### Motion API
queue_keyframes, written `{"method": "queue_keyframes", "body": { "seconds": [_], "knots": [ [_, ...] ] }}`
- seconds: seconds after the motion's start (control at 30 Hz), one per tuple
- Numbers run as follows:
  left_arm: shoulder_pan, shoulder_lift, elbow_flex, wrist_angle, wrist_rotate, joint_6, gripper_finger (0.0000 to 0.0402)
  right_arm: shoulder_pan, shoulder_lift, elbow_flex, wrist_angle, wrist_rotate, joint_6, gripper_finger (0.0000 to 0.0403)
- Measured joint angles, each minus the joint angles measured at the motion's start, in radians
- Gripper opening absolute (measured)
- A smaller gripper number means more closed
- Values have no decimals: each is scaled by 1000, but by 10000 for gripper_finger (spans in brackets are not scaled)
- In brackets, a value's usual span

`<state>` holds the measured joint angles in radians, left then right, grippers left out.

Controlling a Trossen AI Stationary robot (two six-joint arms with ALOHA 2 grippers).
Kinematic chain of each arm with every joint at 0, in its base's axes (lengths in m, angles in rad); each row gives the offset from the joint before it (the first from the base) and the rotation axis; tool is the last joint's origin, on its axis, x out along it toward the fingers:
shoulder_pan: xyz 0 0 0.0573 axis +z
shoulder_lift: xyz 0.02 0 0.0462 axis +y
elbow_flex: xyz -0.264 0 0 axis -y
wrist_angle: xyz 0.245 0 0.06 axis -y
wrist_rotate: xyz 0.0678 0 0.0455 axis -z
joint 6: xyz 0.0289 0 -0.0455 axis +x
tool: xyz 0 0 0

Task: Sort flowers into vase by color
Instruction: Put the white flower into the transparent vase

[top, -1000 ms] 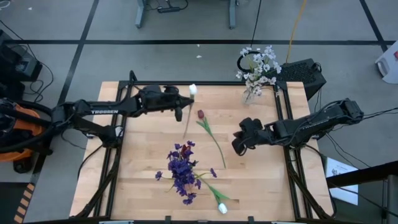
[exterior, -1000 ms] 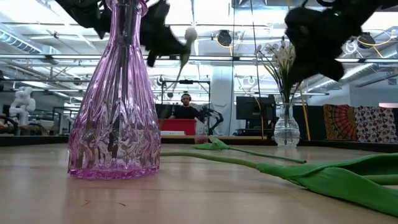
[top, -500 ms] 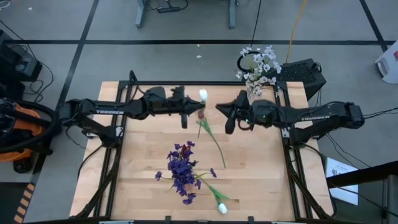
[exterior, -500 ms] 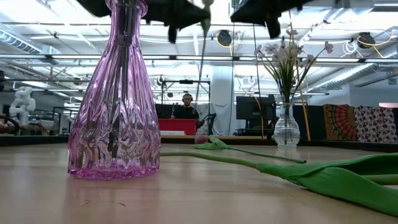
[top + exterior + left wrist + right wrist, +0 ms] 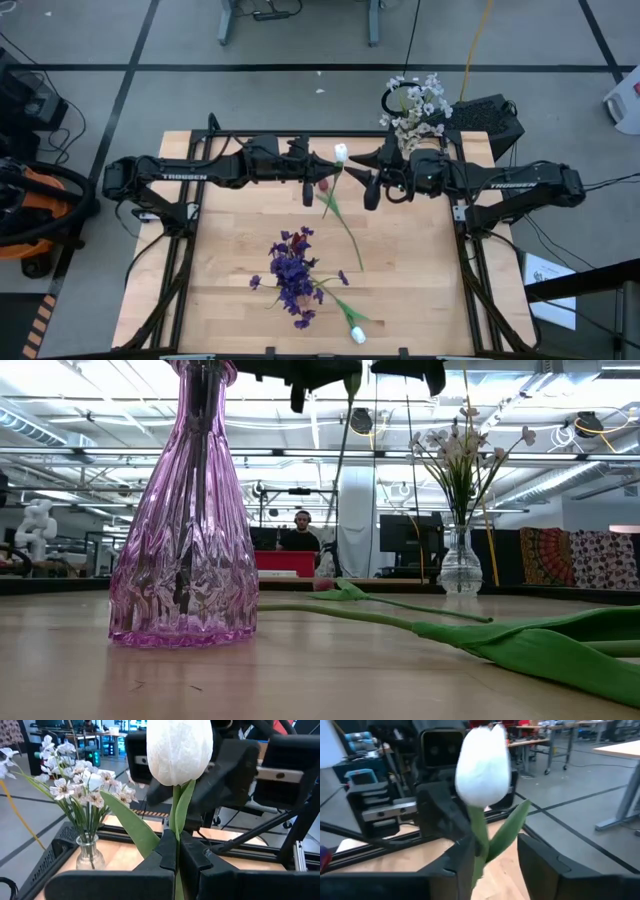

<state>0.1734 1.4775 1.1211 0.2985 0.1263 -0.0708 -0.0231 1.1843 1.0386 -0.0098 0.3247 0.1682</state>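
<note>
Two grippers met over the far middle of the table (image 5: 230, 300), and between them stood one white tulip (image 5: 341, 153); going from the left, the left gripper (image 5: 313, 183) was pinched tight on the tulip's green stem, as its wrist view showed the two dark fingers (image 5: 167, 855) pressed together just under the bud with a leaf sticking out beside them; the bud rose upright above the clamp and the stem hung down toward the wood; just right of it the right gripper (image 5: 372, 184) faced the flower with its fingers (image 5: 462, 857) parted, the stem and leaf standing between them but not yet squeezed; this looked like a hand-over of the flower from left arm to right; to do it well, the right fingers should probably close squarely on the stem, clear of the leaf and a little away from the left clamp, and only when that grip felt firm should the left let go, since a thin stem could swivel or slip out; on the near part of the table the purple flowers (image 5: 293, 270) stood in the purple vase, a red tulip (image 5: 323, 185) lay near the middle, and another white tulip (image 5: 357, 333) at the near edge; at the far right corner the white blossoms (image 5: 417, 105) stood in a clear vase (image 5: 461, 568), the likely home for this bud; the purple vase (image 5: 190, 510) showed close in the low view.
</note>
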Motion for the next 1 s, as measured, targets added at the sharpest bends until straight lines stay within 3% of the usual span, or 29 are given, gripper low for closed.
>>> {"method": "queue_keyframes", "body": {
  "seconds": [0.27, 0.47, 0.6, 0.83, 1.0],
  "knots": [
    [-21, -1, 1, -9, 1, 2, 4, 0, 54, 0, 85, -16, -1, 173],
    [-42, 0, 1, -32, -1, 8, 4, 1, 95, 0, 136, -16, -1, 174],
    [-44, 0, 1, -52, -5, 5, 5, 1, 100, 0, 134, -18, -9, 137],
    [-43, 0, 1, -53, -37, -4, 39, 2, 101, 0, 134, -27, -30, 13],
    [-44, -1, 1, -54, -36, -24, 79, 1, 101, 0, 126, -17, -42, 14]
  ]
}}
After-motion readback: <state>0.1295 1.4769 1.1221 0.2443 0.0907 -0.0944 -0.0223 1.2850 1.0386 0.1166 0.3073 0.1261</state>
